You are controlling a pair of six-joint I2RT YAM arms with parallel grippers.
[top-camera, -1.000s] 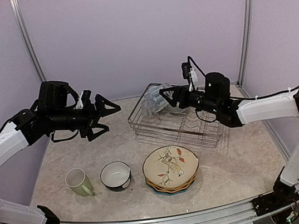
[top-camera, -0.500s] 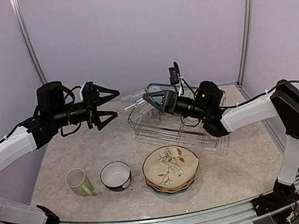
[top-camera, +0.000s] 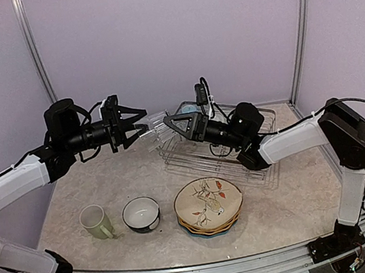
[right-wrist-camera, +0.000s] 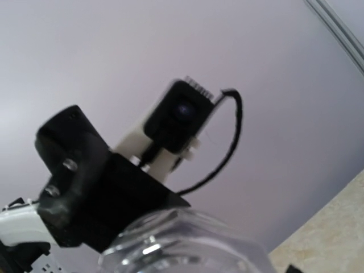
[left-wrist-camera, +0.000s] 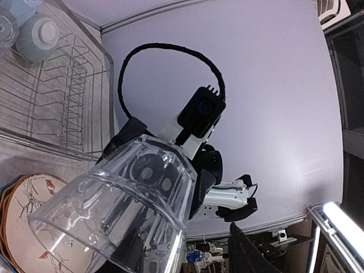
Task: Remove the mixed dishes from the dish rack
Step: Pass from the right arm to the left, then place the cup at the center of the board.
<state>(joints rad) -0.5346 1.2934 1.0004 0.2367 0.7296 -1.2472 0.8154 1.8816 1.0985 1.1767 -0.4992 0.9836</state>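
Note:
A clear glass [top-camera: 157, 120] hangs in the air left of the dish rack [top-camera: 241, 163], lying sideways. My right gripper [top-camera: 172, 123] is shut on its base end. My left gripper [top-camera: 140, 122] faces it from the left, its jaws spread around the rim. In the left wrist view the clear glass [left-wrist-camera: 114, 210] fills the lower left, one dark finger shows through its wall, and the other finger [left-wrist-camera: 242, 247] stands apart from it. The right wrist view shows the clear glass [right-wrist-camera: 187, 242] at the bottom edge. A light blue mug [left-wrist-camera: 37, 37] remains in the dish rack [left-wrist-camera: 57, 102].
On the table in front stand a pale green mug [top-camera: 96, 221], a small dark-outside bowl [top-camera: 141, 213] and a stack of plates [top-camera: 208, 204] with the bird-print one on top. Both arms meet above the table's back middle.
My right gripper carried the glass left, out of the rack. My left gripper swung right to meet it and its jaws narrowed around the glass rim.

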